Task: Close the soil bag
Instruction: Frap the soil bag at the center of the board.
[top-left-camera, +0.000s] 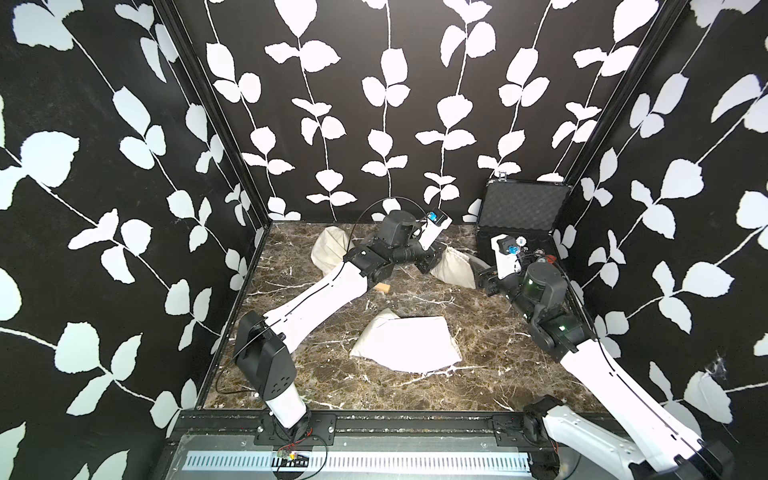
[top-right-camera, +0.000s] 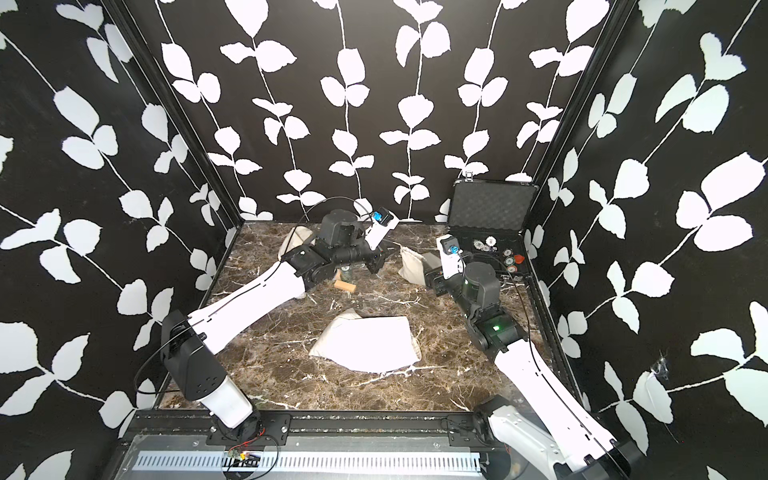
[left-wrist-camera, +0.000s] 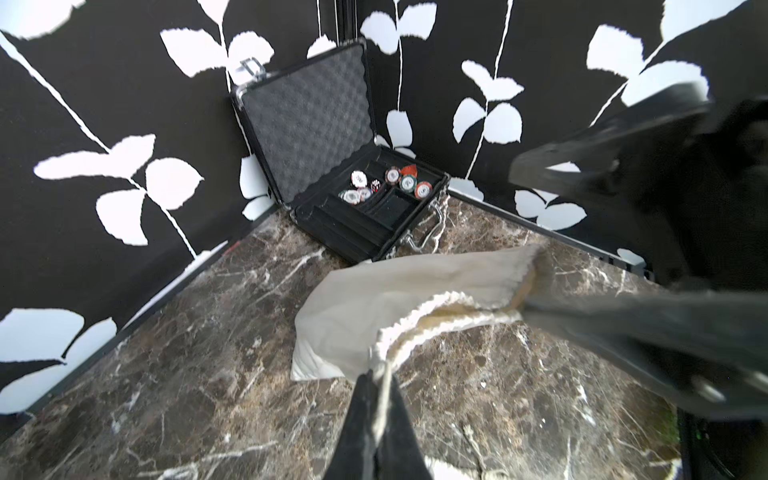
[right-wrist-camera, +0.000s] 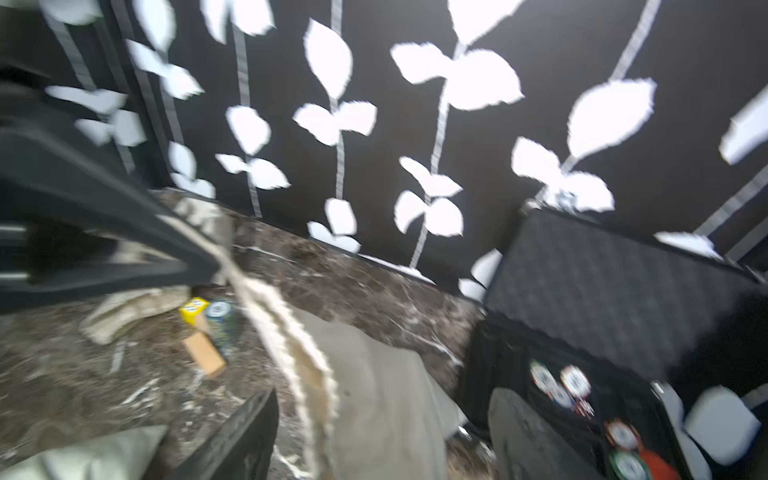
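I note the soil bag (top-left-camera: 455, 270) lying at the back right of the table (top-left-camera: 415, 386), just beside the open case (top-left-camera: 523, 208), mouth partly open, its drawstring (left-wrist-camera: 384, 397) pinched in the closed left gripper (left-wrist-camera: 376, 374), the right gripper (left-wrist-camera: 519, 241) spread wide astride the mouth's far end.

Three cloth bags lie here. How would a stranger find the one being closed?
Find the open poker chip case in the far right corner. The soil bag lies beside it, frilled mouth gaping; only this bag's drawstring is in the left gripper.
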